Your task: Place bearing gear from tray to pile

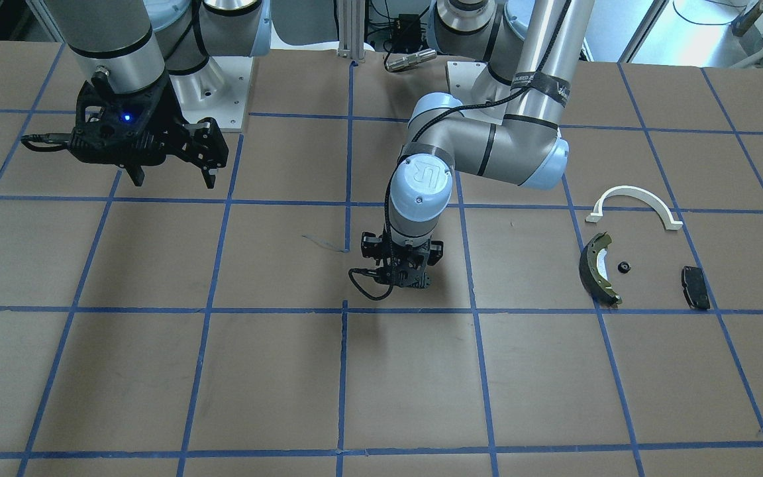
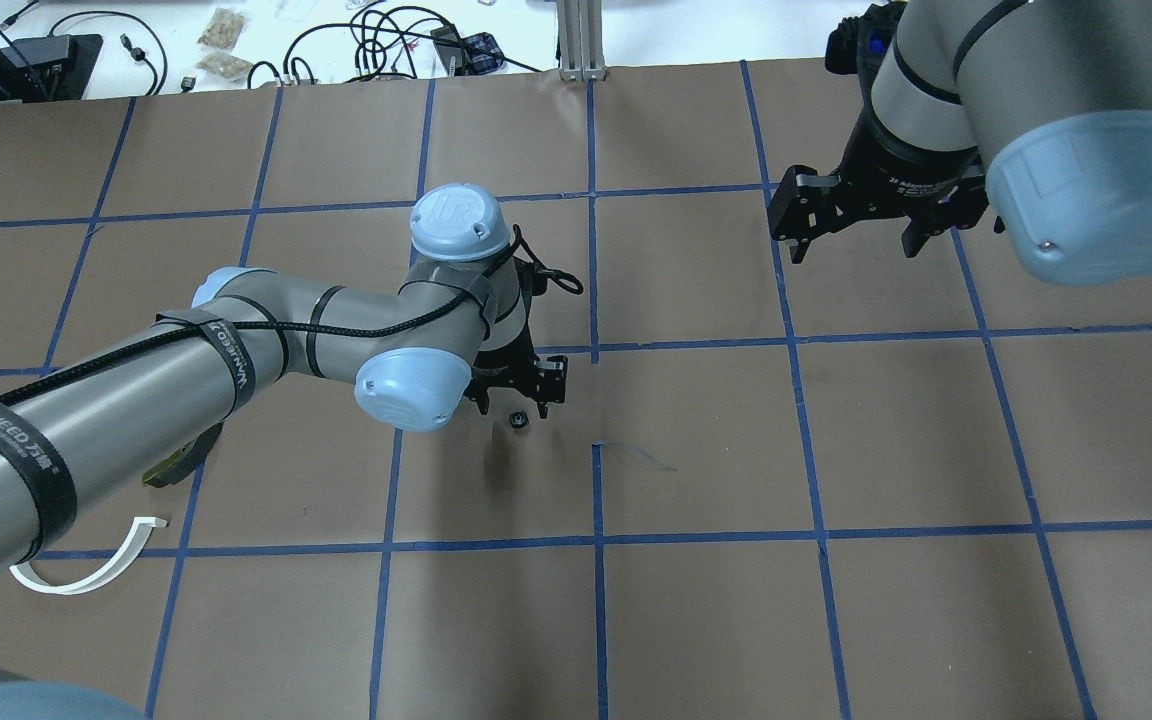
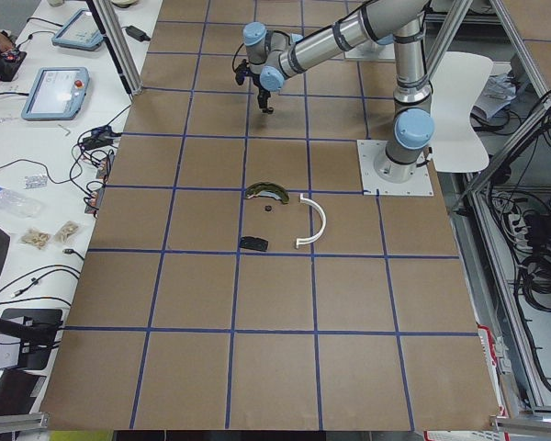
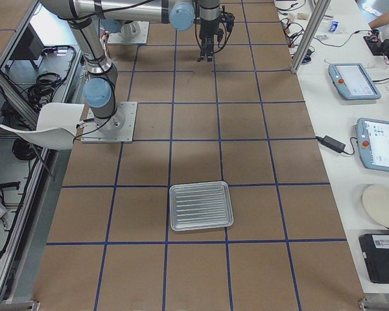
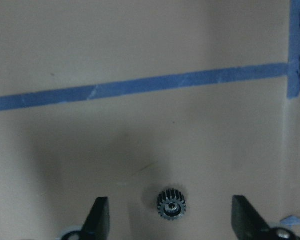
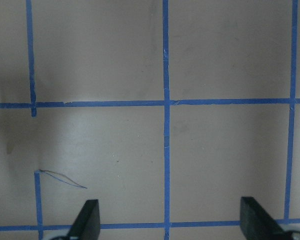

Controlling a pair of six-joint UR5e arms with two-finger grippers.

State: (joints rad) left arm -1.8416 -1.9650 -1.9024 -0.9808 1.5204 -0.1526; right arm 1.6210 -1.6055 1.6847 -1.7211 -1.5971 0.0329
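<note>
A small black toothed bearing gear (image 5: pixel 171 203) lies flat on the brown paper near the table's middle, also in the overhead view (image 2: pixel 516 420). My left gripper (image 5: pixel 170 201) is open, pointing straight down, with one finger on each side of the gear and not touching it (image 2: pixel 514 405). The pile lies apart on my left: a white arc (image 1: pixel 633 201), a brake shoe (image 1: pixel 597 265) and a black pad (image 1: pixel 695 286). The tray (image 4: pixel 173 207) sits on my right and holds nothing. My right gripper (image 1: pixel 174 180) is open and empty above the table.
A small black round part (image 1: pixel 624 267) lies between the brake shoe and the pad. Blue tape lines grid the brown table cover. Cables and tablets lie beyond the far table edge (image 2: pixel 376 40). The arm bases stand at the robot's side.
</note>
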